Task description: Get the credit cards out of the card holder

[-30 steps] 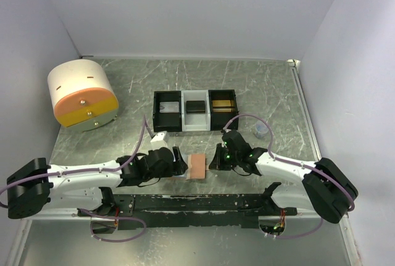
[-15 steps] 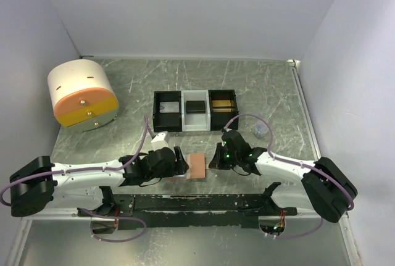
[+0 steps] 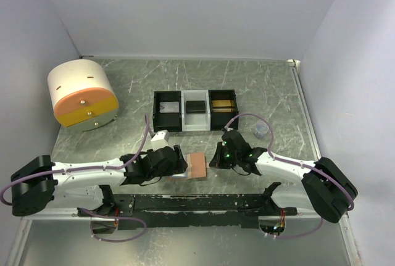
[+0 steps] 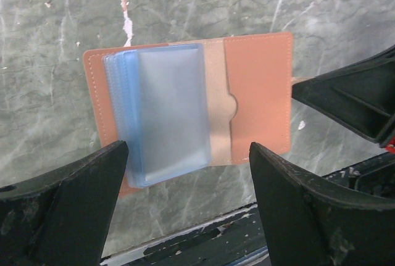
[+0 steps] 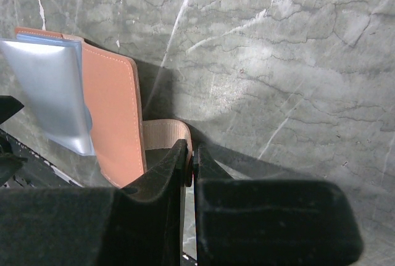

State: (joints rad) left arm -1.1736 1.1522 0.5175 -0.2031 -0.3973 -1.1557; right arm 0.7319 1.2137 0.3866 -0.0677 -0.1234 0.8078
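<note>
- The card holder [image 4: 256, 93] lies open on the grey marbled table [image 3: 278, 87], near its front edge. It sits between the two arms and is well short of the black-and-white tray [image 3: 195, 123].
- From the left wrist camera, the card holder is a small salmon-orange wallet with a line of stitching running round its border.
- A stack of light blue, translucent plastic sleeves [image 4: 163, 112] fans across its left half and hangs slightly past the lower edge.
- The right half is a plain salmon pocket with a half-round thumb notch cut into its inner edge. A paler band runs down the fold.
- The left gripper [image 4: 187, 149] is spread wide, with one black finger off each lower corner of the wallet and nothing clasped between them. Whether either finger touches the leather cannot be told.
- The right gripper [image 5: 191, 152] is pinched tight on a short beige strap [image 5: 162, 135] that sticks out from the wallet's outer edge.
- From the right wrist camera, that salmon cover casts a dark shadow on the stone beside the strap.
- A white-and-orange drum [image 3: 83, 93] stands at the table's far left, well apart from the wallet.
</note>
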